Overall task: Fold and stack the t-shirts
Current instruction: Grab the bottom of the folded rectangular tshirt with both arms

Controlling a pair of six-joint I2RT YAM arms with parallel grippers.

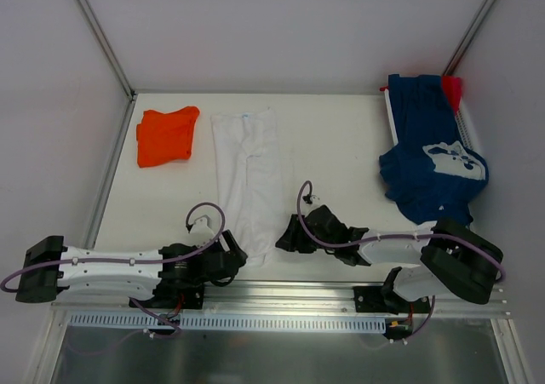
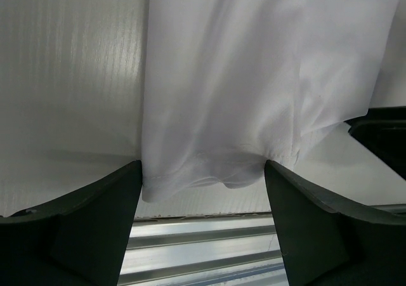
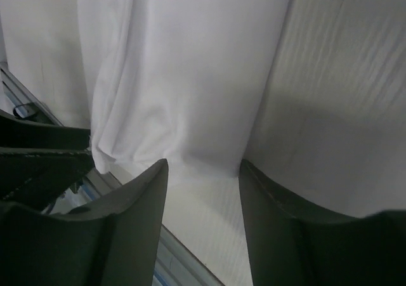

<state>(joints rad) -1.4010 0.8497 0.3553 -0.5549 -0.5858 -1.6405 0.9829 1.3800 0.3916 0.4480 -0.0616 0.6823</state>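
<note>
Black and set wide apart, the jaws of the left gripper (image 2: 202, 172) stand on either side of the near hem of the plain white cotton t-shirt (image 2: 254, 77). The cloth lies between them, but they do not pinch it. The right gripper (image 3: 203, 169) is also parted, though more narrowly. Bare table shows in its gap, and the other corner of the same hem lies just beyond its tips, not yet taken.

In the top view the white t-shirt is a long narrow strip, its sides folded in. It runs from the far part of the pale matte table (image 1: 341, 154) down to the near edge, where both grippers meet it. The bright orange t-shirt (image 1: 166, 135) lies already folded near the far left corner, well apart. The navy blue t-shirt with white print (image 1: 434, 163) is heaped at the far right, and the small red t-shirt (image 1: 452, 88) peeks out behind it.

I judge the white cloth to be light, thin and limp. It will sag and wrinkle between two holds, and a single layer can slip out of a shallow pinch. The good places to take hold seem to be the two hem corners, with all layers gripped together, so that the strip can fold over evenly toward its far end.
</note>
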